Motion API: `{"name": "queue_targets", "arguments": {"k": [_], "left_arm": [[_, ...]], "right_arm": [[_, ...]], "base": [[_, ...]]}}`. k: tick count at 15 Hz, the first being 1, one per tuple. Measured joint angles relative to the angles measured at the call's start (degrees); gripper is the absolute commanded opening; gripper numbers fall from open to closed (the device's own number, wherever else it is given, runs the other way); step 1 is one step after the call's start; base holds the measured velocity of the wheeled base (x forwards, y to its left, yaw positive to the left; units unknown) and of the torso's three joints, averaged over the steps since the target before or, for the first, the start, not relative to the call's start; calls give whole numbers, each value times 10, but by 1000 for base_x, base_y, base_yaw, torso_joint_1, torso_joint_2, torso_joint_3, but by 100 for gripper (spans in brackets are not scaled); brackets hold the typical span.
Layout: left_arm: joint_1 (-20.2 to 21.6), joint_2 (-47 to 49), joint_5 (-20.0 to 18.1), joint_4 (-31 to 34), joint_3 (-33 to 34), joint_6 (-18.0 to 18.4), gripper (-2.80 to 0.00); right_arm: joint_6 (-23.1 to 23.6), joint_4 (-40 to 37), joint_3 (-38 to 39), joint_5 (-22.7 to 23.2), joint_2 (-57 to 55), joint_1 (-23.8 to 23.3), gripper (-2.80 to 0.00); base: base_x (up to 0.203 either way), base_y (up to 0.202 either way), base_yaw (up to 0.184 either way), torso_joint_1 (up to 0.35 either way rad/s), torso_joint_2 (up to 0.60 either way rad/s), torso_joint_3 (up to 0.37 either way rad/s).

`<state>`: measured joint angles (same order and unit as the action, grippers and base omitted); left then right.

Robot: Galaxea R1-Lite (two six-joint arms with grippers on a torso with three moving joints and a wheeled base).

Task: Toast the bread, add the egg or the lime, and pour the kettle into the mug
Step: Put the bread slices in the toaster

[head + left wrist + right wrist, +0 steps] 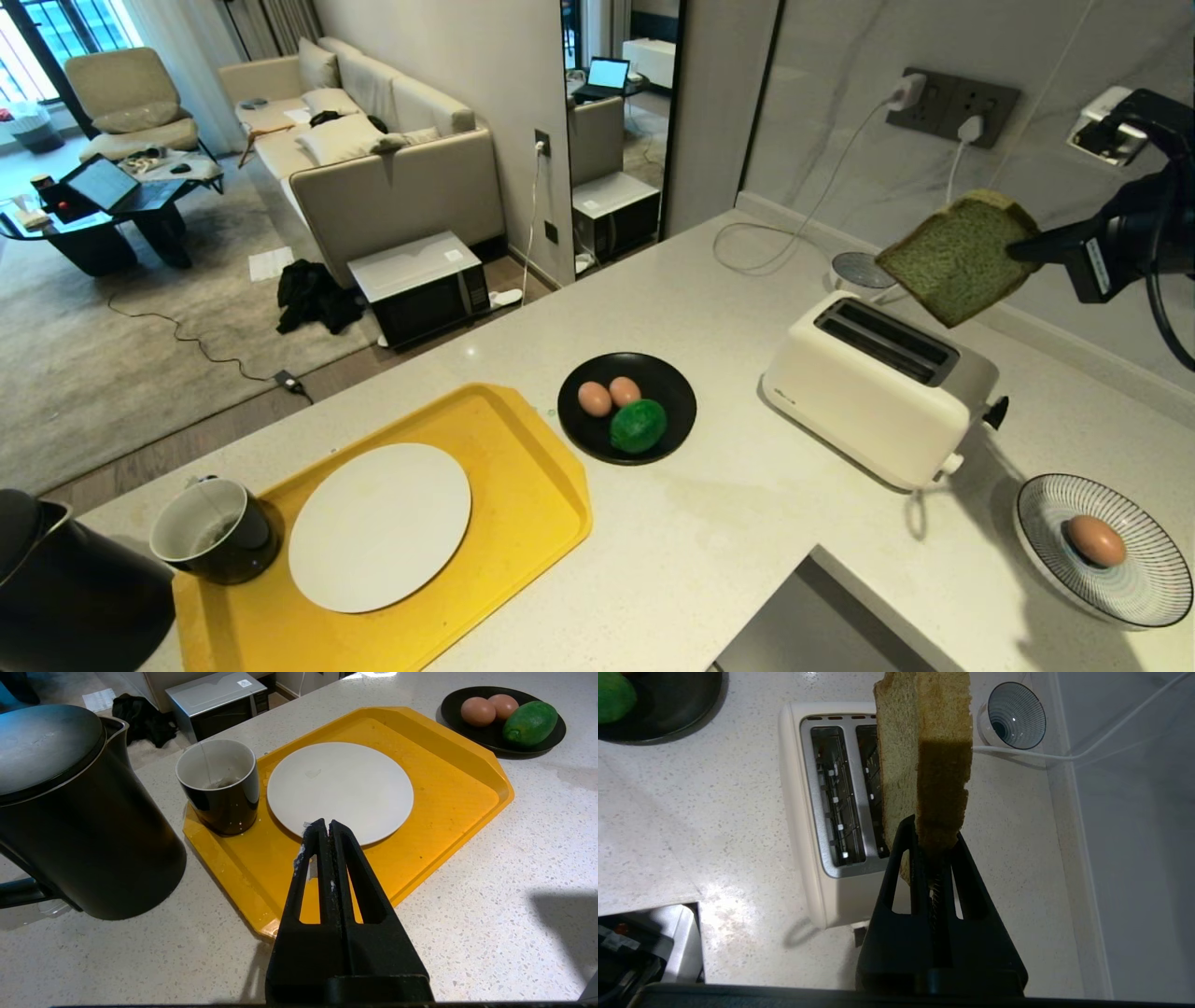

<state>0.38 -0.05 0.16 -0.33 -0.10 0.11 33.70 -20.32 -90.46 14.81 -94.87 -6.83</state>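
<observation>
Head view: my right claw pinches the bread by one edge, above the far end of the toaster and clear of it.
Why held so: gripped at the edge, the rest of the slice is free to drop into a slot (my guess at the next move).
Right wrist view: the slice hangs edge-on over the slots, not yet in.
Left claw: pressed shut on nothing, parked over the tray.
Tray: plate and mug sit ready to be filled; kettle stands just beside it.
Black dish: two eggs and the lime; a third egg lies in a striped bowl.
Writing: a small mark on the toaster's side, too small to read.
</observation>
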Motion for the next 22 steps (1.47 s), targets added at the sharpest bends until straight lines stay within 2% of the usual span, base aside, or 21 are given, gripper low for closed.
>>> {"name": "queue_targets", "arguments": {"k": [5,17,18,19,22], "left_arm": [[0,0,-1,0,0,4,-280],[0,0,-1,-1,0,4,-280],[0,0,-1,-1,0,4,-280],[0,0,-1,-1,0,4,-280],[0,0,-1,-1,0,4,-280]], "right_arm": [[14,-1,-26,1,-60,-6,-280],[31,-1,-9,-1,-93,-6,-280],[31,0,-9,-2,-93,-6,-24],[31,1,-9,-3,-94,-5,0],[30,1,-9,-3,-95,-5,0]], "base": [[0,0,0,0,0,0],[0,0,0,0,0,0],[0,0,0,0,0,0],[0,0,0,0,0,0],[0,0,0,0,0,0]]}}
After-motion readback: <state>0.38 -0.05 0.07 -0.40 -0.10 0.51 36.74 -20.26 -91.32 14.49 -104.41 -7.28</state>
